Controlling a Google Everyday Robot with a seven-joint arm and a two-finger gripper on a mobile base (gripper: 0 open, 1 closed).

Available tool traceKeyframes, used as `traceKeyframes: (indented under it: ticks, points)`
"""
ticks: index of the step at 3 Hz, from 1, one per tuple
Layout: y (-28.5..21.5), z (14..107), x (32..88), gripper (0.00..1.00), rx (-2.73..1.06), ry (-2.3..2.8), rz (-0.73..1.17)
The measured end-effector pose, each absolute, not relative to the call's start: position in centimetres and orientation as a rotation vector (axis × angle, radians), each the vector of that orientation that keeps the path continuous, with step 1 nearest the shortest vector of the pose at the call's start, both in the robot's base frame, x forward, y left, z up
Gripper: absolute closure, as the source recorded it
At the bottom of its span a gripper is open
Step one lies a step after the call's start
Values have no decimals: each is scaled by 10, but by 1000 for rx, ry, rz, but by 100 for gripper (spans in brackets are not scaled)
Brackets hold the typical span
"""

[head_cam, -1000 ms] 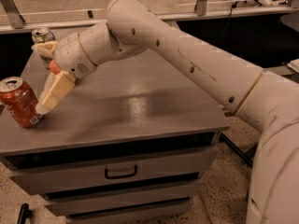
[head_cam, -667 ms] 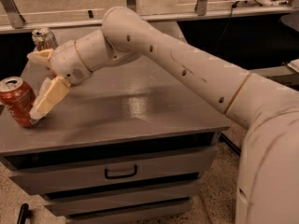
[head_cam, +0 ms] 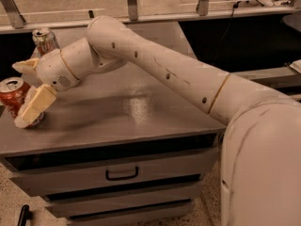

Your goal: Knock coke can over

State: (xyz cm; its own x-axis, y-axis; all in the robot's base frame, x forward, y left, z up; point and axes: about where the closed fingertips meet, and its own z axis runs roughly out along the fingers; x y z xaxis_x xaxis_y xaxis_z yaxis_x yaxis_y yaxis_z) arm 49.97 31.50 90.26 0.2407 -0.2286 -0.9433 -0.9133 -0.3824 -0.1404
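The coke can (head_cam: 11, 94), red-orange with a silver top, stands at the far left edge of the grey cabinet top (head_cam: 141, 112), leaning slightly. My gripper (head_cam: 19, 94) is open at the can. One cream finger (head_cam: 36, 108) lies against the can's front right side and covers its lower part. The other finger (head_cam: 26, 66) sits just behind and above the can. The white arm reaches in from the right across the cabinet top.
A pale white-and-green can (head_cam: 44, 39) stands at the back left of the cabinet top. The cabinet has drawers with a black handle (head_cam: 122, 174) below. A dark counter and window frame run behind. A dark object (head_cam: 23, 215) lies on the floor at lower left.
My gripper has moved left and closer around the coke can. The front finger now presses on the can, which has barely moved.
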Motion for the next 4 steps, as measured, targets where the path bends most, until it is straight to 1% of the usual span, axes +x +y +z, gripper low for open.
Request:
traceKeyframes:
  ticks: [1,3,4]
  points:
    - [320,901,497,13,-1776,1053,1179]
    - [316,903,494,61,-1753,1021,1198]
    - [289,916,497,84,-1725,1018,1142]
